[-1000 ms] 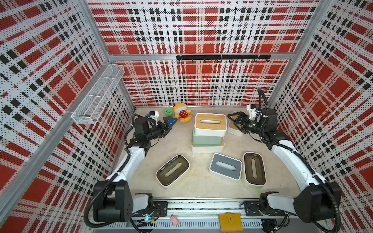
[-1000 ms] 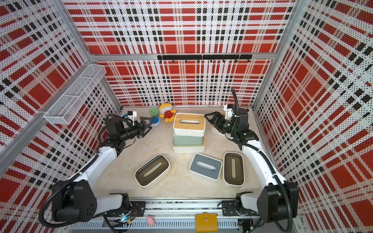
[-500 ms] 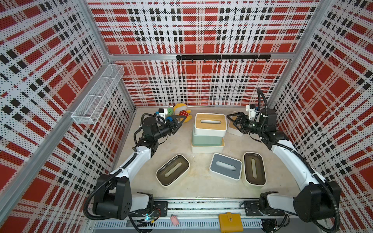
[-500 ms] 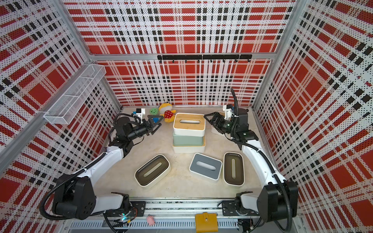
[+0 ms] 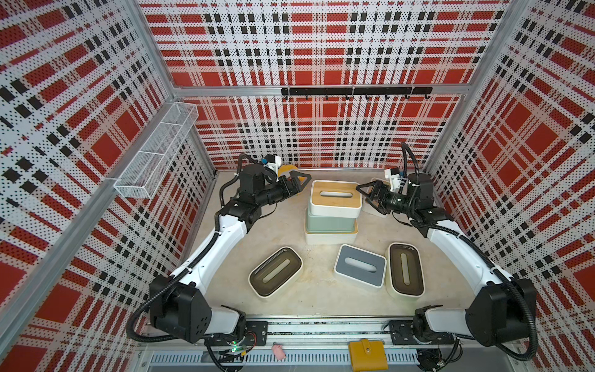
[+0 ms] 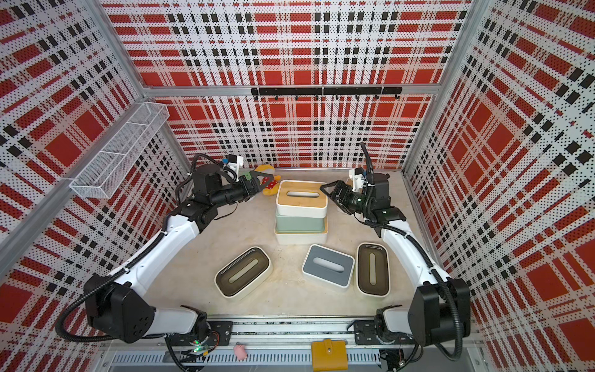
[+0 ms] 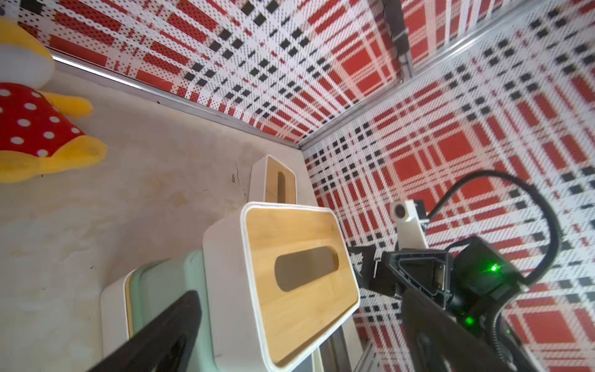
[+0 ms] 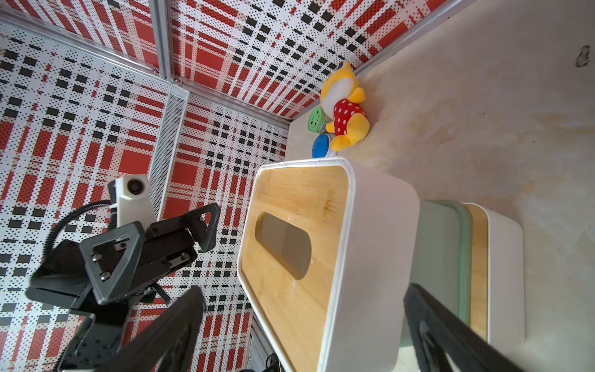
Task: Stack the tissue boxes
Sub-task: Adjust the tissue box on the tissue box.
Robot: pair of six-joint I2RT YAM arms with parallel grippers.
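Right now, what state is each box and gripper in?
left gripper, open, empty
right gripper, open, empty
bamboo-lid box, topmost of stack
pale-green box, middle of stack
bottom box, base of stack
grey-lid box, loose
left dark-lid box, loose
right dark-lid box, loose
far box, loose

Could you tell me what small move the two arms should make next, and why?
Probably move the left gripper and right gripper, both open, inward onto the short ends of the white bamboo-lidded tissue box topping the stack: they flank it without touching, hold nothing, and it looks slightly skewed on the pale-green box beneath.
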